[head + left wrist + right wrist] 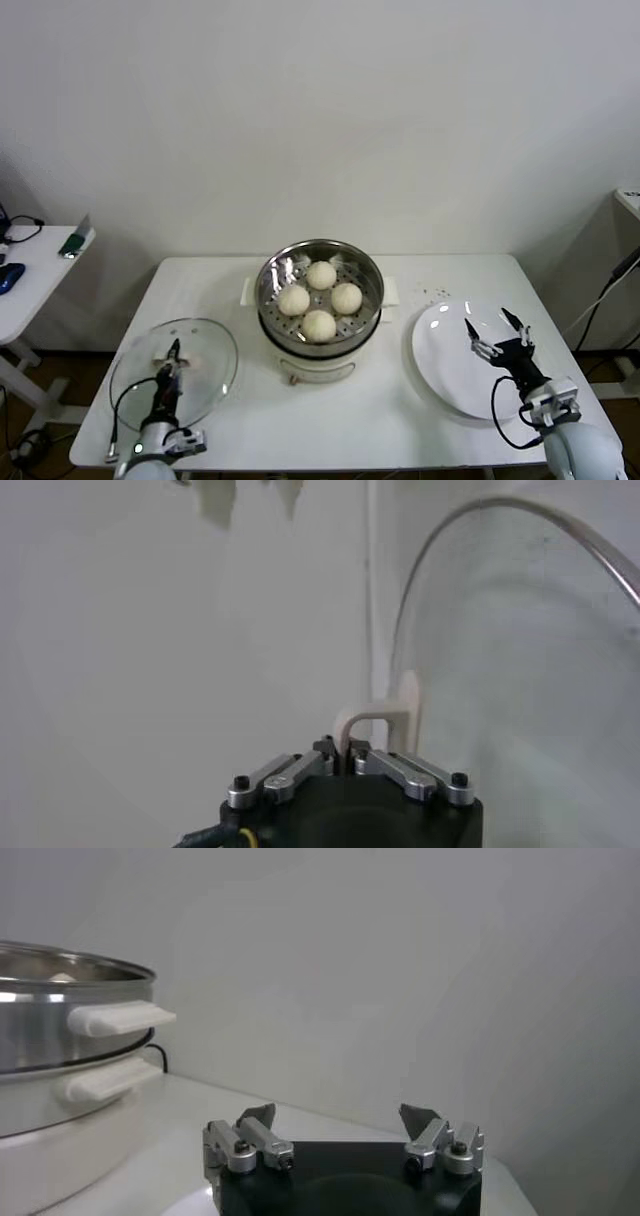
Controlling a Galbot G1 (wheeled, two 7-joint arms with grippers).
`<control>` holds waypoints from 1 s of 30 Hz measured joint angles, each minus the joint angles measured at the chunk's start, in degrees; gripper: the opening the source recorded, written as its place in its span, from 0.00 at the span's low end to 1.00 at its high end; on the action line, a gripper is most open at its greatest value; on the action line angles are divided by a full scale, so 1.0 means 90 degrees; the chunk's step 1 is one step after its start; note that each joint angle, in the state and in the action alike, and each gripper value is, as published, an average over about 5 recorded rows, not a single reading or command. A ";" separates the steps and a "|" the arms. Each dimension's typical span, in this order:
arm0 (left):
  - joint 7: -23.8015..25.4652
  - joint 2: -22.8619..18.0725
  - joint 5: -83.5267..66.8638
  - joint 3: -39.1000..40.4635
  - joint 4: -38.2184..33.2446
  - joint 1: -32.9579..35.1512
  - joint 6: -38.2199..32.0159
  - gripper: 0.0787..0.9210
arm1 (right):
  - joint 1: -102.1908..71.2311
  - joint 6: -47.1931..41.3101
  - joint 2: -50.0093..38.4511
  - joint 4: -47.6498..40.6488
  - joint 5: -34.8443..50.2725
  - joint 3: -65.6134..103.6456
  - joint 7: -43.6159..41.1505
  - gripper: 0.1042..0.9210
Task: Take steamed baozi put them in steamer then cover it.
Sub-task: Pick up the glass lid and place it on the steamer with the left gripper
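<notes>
Left gripper (pixel 172 352) shut tight on lid (pixel 205 372) handle (pixel 375 720). Pot (pixel 320 262) with buns (pixel 320 299) off to right. Right gripper (pixel 498 331) wide open, empty.

steamer (pixel 320 285): shiny perforated metal, white plastic base | baozi (pixel 319 325): smooth matt dough | cover (pixel 205 372): clear glass, metal rim | plate (pixel 445 365): glossy white | table (pixel 350 420): smooth white

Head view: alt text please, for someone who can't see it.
Four steamed baozi sit in the open steamer at table centre. The left gripper is shut on the handle of the glass cover lying beside it; the right gripper hangs open over an empty white plate.
</notes>
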 measured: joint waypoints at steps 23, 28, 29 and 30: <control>0.0717 0.1675 -0.0932 0.0377 -0.2878 0.0610 0.1833 0.08 | 0.0544 -0.0074 -0.0299 -0.0366 -0.0108 -0.0488 0.0084 0.88; 0.1131 0.2187 -0.1054 0.1150 -0.3160 0.0018 0.2433 0.08 | 0.0722 -0.0103 -0.0354 -0.0457 -0.0149 -0.0683 0.0110 0.88; 0.1240 0.2246 -0.1053 0.1339 -0.3192 -0.0151 0.2559 0.08 | 0.0758 -0.0104 -0.0353 -0.0478 -0.0162 -0.0721 0.0115 0.88; 0.1355 0.2292 -0.1046 0.1530 -0.3216 -0.0329 0.2682 0.08 | 0.0793 -0.0105 -0.0349 -0.0499 -0.0176 -0.0757 0.0119 0.88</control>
